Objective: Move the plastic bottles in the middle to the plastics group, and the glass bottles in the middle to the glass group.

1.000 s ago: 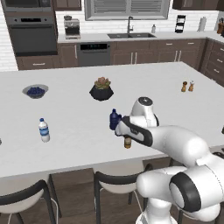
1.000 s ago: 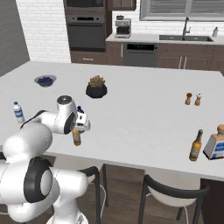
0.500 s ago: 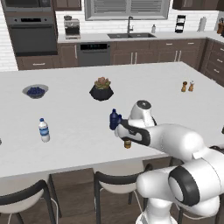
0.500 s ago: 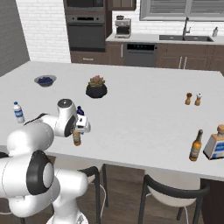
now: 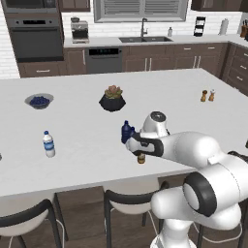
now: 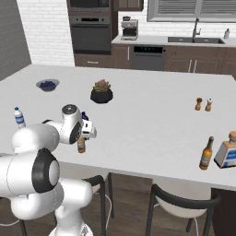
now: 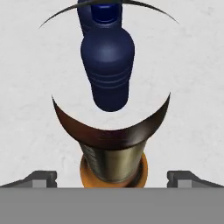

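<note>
Since my gripper (image 7: 112, 181) hangs spread-fingered directly over the amber glass bottle (image 7: 113, 162) mid-counter, holding nothing, I judge it's lined up to grab the neck, with a navy plastic bottle (image 7: 107, 70) just beyond and the glass group (image 6: 207, 154) far right

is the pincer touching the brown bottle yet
Apart. In the hand view the fingertips stand wide on either side of the amber bottle, with bare counter showing between each tip and the bottle.
</note>
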